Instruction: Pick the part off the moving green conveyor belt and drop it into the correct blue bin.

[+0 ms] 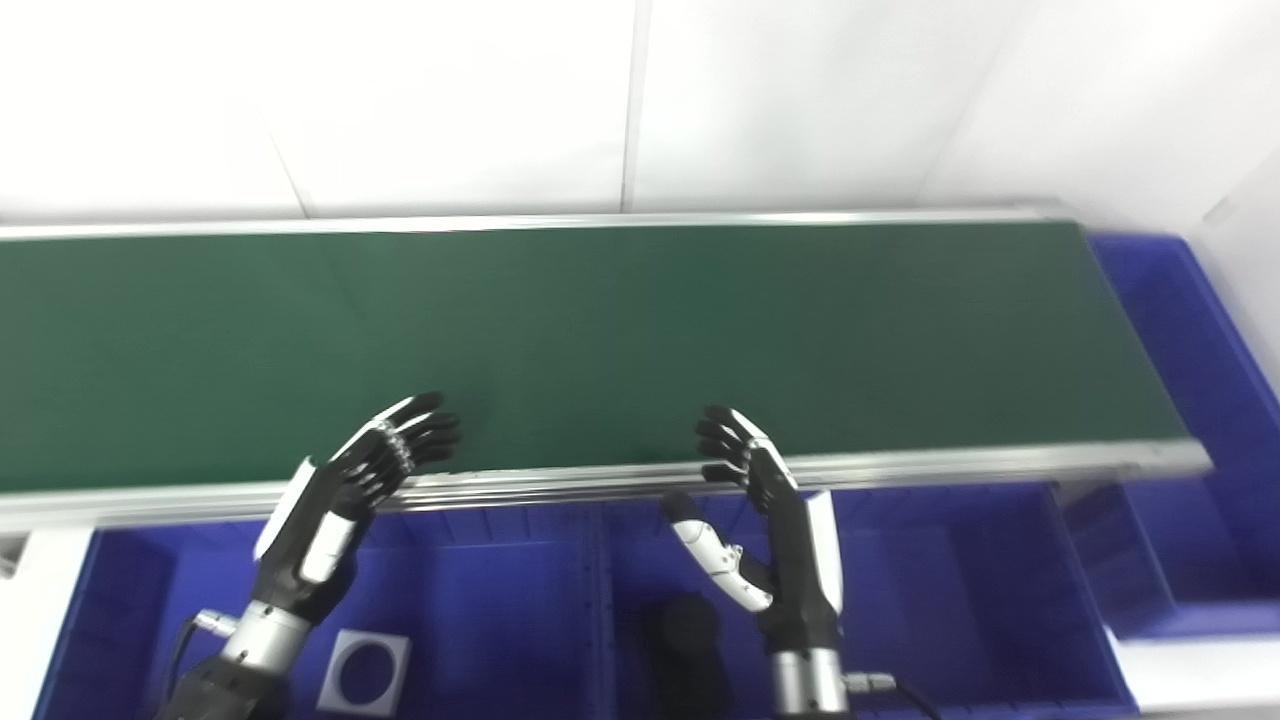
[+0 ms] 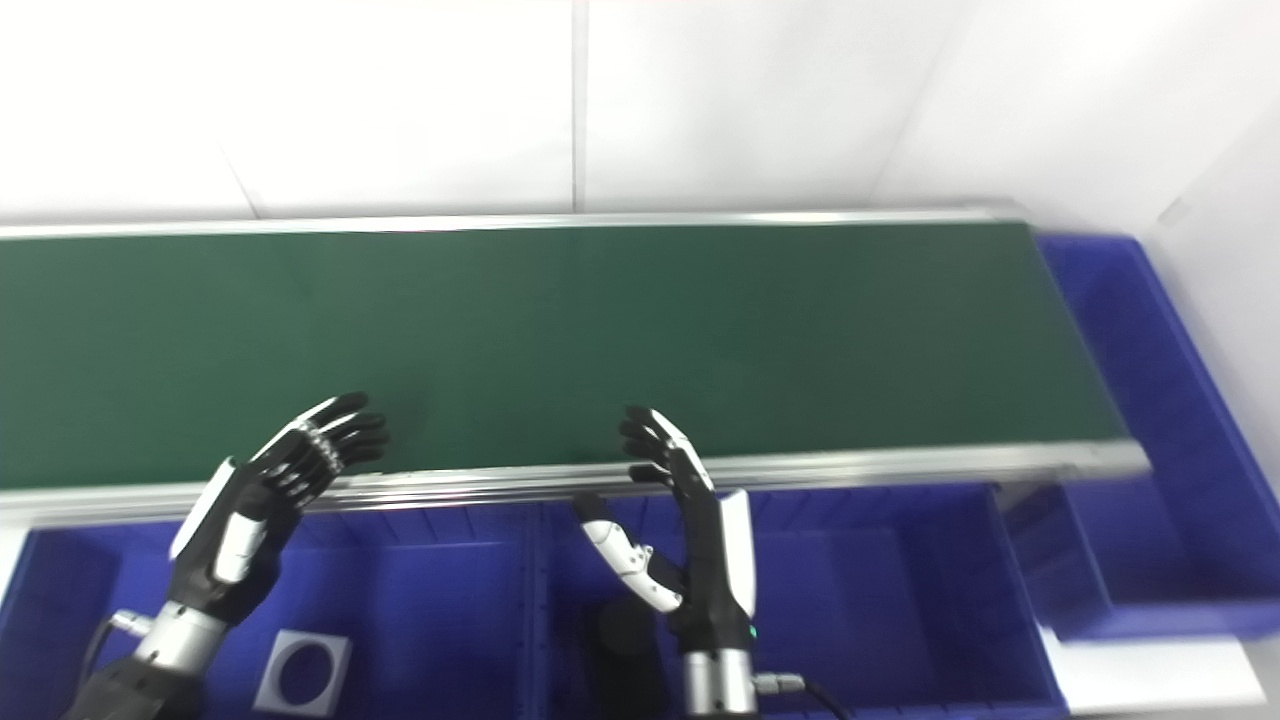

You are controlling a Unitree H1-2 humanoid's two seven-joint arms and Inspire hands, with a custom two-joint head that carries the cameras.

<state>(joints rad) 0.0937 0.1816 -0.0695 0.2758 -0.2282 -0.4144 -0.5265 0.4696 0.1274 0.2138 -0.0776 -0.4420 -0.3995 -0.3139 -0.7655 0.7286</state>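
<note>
The green conveyor belt [image 1: 600, 340] runs across the picture with no part on it. My left hand [image 1: 345, 495] hovers at the belt's near rail, fingers spread, holding nothing. To its right my right hand [image 1: 765, 520] is raised over the blue bins, open, thumb apart from the fingers. In the left blue bin [image 1: 480, 600] lies a white square part with a round hole [image 1: 365, 670]. A dark cylindrical part [image 1: 690, 640] sits in the middle bin, beside my right wrist.
A metal rail [image 1: 950, 465] borders the belt's near edge. A further blue bin [image 1: 950, 590] lies to the right, past the belt's right end. White walls rise behind the belt.
</note>
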